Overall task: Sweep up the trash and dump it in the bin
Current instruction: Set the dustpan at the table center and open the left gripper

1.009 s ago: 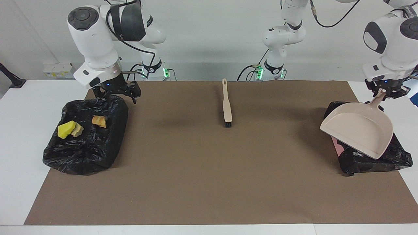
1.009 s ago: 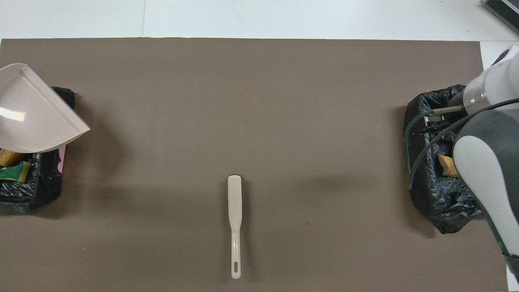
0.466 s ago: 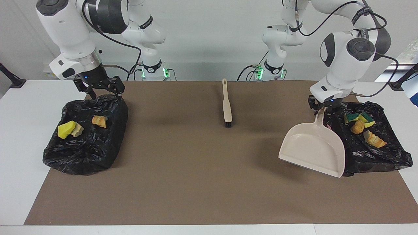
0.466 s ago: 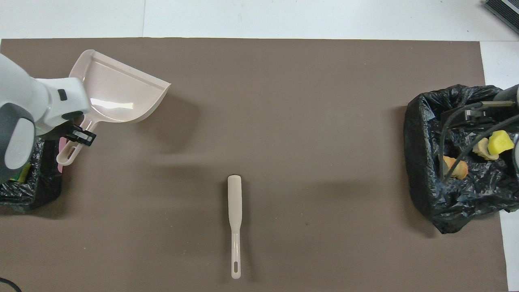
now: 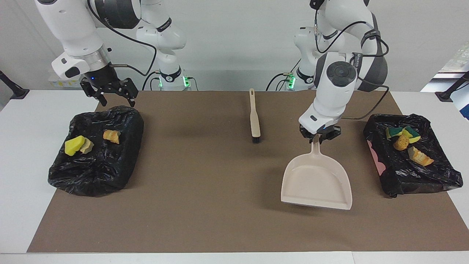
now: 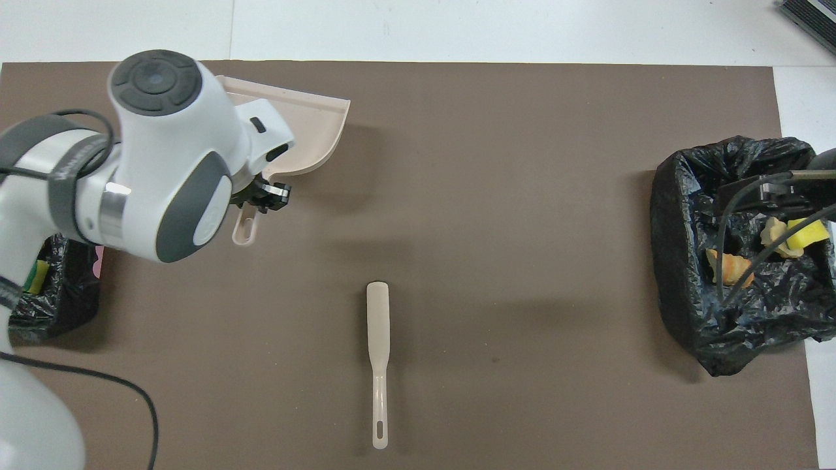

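Note:
My left gripper (image 5: 318, 138) is shut on the handle of the beige dustpan (image 5: 316, 181) and holds it low over the brown mat, its mouth pointing away from the robots. The pan looks empty. It also shows in the overhead view (image 6: 317, 134), partly under my left arm. Yellow (image 5: 74, 145), beige (image 5: 87, 146) and orange (image 5: 111, 136) trash chunks lie in the black-lined bin (image 5: 133, 123) at the right arm's end. More chunks (image 5: 401, 142) lie in the other black-lined bin (image 5: 403, 179) at the left arm's end. My right gripper (image 5: 110, 96) is open and empty over its bin's rim.
A beige brush (image 5: 254, 119) lies on the mat (image 5: 205, 205) near the robots, between the two arms, its handle toward them; it also shows in the overhead view (image 6: 377, 339). White table surface borders the mat.
My left arm has swung the dustpan off the bin at its end toward the middle of the mat and lowered it. My right gripper has lifted slightly from its bin.

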Controlling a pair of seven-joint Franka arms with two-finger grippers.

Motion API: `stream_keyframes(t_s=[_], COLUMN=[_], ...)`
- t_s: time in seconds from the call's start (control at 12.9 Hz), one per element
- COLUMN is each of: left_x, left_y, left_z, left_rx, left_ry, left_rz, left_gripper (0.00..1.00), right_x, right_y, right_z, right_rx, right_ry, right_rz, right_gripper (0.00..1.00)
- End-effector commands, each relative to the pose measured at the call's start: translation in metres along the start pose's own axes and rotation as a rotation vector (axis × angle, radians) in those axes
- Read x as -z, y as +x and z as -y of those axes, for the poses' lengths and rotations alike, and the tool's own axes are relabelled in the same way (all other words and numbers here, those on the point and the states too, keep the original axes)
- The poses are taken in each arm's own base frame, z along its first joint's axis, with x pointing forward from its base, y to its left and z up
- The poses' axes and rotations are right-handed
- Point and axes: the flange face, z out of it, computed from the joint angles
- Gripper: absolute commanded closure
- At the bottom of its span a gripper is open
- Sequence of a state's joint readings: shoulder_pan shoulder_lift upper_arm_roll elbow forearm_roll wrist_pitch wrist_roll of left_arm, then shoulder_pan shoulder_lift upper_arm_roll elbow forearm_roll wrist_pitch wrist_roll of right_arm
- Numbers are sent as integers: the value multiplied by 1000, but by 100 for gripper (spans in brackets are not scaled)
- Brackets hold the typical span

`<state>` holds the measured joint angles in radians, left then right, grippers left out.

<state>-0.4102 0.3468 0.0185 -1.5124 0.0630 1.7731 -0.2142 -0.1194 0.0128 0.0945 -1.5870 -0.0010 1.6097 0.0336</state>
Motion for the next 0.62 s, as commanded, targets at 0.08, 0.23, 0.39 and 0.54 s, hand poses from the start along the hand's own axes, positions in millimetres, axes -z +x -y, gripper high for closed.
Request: stream_keyframes(t_s=[0.08,0.23,0.39,0.54], left_x=[-4,-7,-19,-38], left_y=[34,37,37,33], left_z=[-62,-87,-102,-118], left_rx=[196,225,226,201], left_ry=[-109,-166,-165,-138], left_rz=[-47,-85,-80,-60], left_gripper=[100,100,100,100], right_x=[0,0,-1,-1], right_y=[-5,-5,-6,-6], right_z=[1,1,1,1], right_rx=[-7,-5,-5,-7], right_ry=[16,16,16,16], right_rz=[6,6,10,10], right_gripper=[0,0,0,0])
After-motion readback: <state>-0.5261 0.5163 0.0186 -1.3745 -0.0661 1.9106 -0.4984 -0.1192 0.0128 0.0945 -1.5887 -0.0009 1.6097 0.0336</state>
